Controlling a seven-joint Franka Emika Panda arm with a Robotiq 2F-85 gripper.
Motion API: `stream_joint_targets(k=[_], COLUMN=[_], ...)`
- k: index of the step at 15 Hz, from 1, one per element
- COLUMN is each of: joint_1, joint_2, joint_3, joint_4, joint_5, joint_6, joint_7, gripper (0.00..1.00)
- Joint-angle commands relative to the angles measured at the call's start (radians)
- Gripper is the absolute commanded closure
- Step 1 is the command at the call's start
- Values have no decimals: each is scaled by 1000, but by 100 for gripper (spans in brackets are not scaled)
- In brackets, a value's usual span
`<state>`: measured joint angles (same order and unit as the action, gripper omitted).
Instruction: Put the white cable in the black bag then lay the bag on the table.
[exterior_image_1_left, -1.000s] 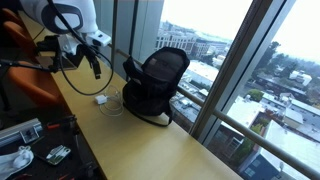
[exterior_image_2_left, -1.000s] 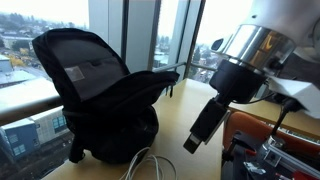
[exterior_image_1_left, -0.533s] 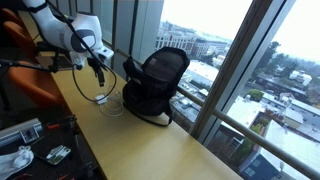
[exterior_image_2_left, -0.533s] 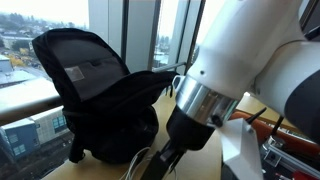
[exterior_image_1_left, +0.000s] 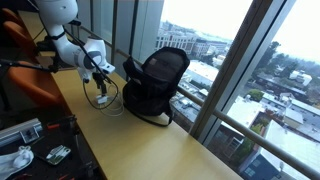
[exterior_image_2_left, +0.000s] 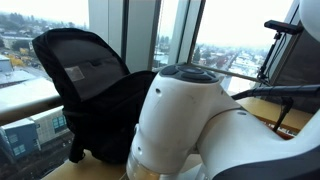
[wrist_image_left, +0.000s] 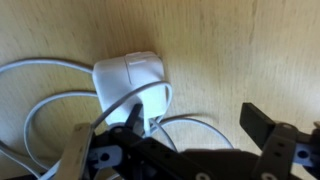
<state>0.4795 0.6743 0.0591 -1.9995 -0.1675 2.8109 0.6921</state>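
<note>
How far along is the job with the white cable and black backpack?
Nothing is done yet: the thin white cable lies on the tan wooden table. In hand: the open gripper hovers over its blocky white plug, gripping nothing. Left: grasp it, drop it into the upright black fabric backpack, then lay that backpack down.

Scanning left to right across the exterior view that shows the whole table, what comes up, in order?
Orange chair → gripper → black bag → window post.
</note>
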Motion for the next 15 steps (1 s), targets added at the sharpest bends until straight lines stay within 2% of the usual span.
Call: stream_joint_targets(k=[1, 4, 7, 11, 15], joint_1=[95, 143, 157, 136, 109], joint_2=[25, -2, 8, 27, 52], joint_3=[-69, -87, -87, -93, -112], joint_4=[101, 142, 188, 200, 194], joint_5=[-1, -33, -53, -84, -103], joint_6=[-85, -207, -292, -346, -352], joint_7=[-3, -14, -27, -61, -91], gripper=[0, 0, 0, 0, 0])
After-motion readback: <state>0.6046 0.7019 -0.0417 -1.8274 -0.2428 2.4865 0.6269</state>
